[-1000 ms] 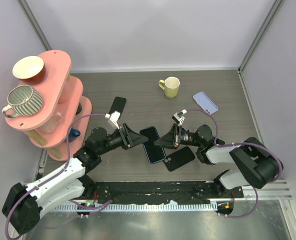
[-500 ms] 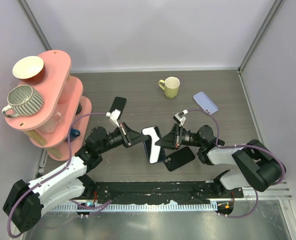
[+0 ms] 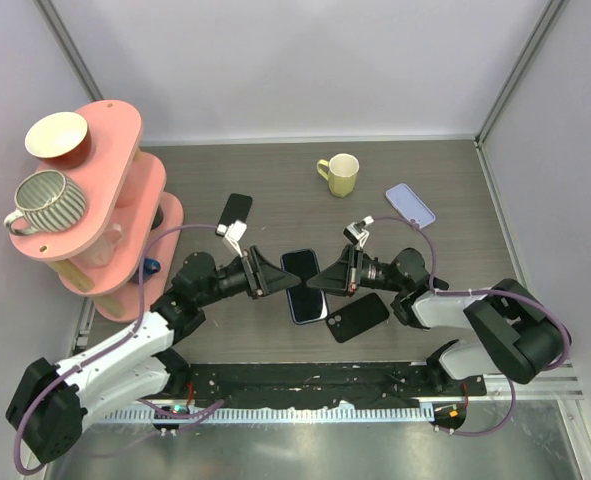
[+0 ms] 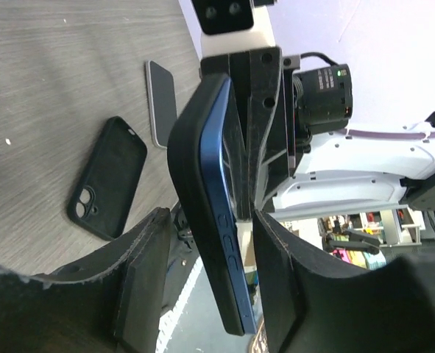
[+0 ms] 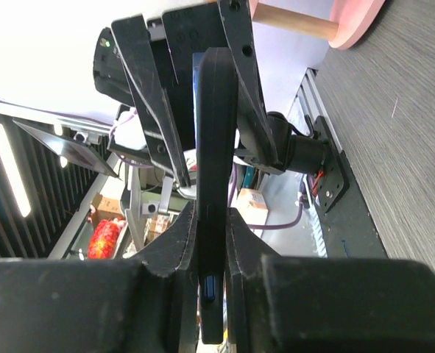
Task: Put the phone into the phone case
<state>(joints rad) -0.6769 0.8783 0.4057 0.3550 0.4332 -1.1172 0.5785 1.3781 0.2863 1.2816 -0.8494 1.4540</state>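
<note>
- Nearest my bases, a spare case point(image 3: 357, 317) lies flat on the table point(image 3: 275, 180), just beside the work.
- Just beyond it, my right gripper point(image 3: 323, 282) pinches the phone point(image 3: 305, 288) and its black case point(image 4: 184, 147) together at their right edge, seemingly clear of the table.
- My left gripper point(image 4: 210, 213) is spread, a finger either side of the opposite edge, gripping nothing.
- One thin-edge pinch carries everything. An off-centre left squeeze could twist the phone loose or pry the case off.
- Phone lies screen up, case beneath. Its long axis runs near to far, the far end leaning slightly left.
</note>
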